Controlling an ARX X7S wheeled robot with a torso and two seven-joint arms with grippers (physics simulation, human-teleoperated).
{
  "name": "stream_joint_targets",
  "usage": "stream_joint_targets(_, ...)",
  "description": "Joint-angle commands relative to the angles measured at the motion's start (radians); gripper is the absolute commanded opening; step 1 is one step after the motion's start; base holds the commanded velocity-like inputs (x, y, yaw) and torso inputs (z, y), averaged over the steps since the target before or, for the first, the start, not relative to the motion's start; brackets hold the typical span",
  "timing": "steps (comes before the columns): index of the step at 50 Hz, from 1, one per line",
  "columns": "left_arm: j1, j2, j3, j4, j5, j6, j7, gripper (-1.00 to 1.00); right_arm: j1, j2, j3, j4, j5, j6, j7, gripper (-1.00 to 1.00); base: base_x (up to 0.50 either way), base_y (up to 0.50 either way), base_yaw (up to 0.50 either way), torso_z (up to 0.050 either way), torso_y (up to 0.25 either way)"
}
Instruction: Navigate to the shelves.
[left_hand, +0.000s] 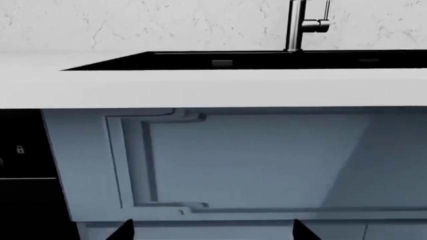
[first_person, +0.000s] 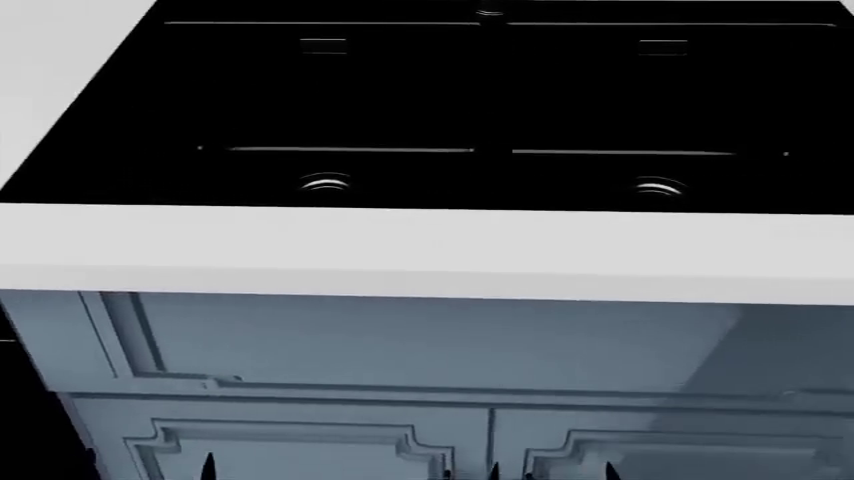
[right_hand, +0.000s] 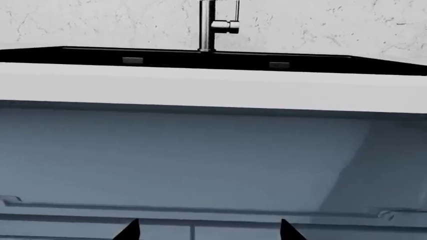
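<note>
The shelves are out of view in all three frames. Directly before me is a black double sink (first_person: 427, 100) set in a white countertop (first_person: 427, 250). My left gripper (left_hand: 212, 232) is open, its two dark fingertips wide apart at the frame's lower edge, nothing between them. It faces a blue-grey cabinet panel (left_hand: 253, 160) under the counter. My right gripper (right_hand: 208, 232) is open too, empty, facing the same cabinet front (right_hand: 200, 160). In the head view only small dark fingertips (first_person: 208, 468) show at the bottom edge.
A chrome faucet (left_hand: 297, 25) stands behind the sink against a white marbled wall (left_hand: 133, 20). A black appliance front (left_hand: 20, 170) adjoins the cabinet beside the left gripper. Blue-grey cabinet doors (first_person: 294, 445) fill the space below the counter, close ahead.
</note>
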Motion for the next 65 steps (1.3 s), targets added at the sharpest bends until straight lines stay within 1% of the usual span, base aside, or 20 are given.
stream_joint_targets(1, -0.001, -0.008, 0.010, -0.001, -0.009, 0.001, -0.010, 1.00, 0.002, 0.007, -0.007, 0.001, 0.010, 0.002, 0.013, 1.00, 0.00, -0.50, 0.00, 0.000, 0.000)
stream_joint_targets(65, -0.005, -0.046, 0.055, 0.002, -0.042, 0.005, -0.054, 1.00, 0.009, 0.043, -0.057, 0.003, 0.030, 0.004, 0.064, 1.00, 0.00, -0.50, 0.00, 0.000, 0.000)
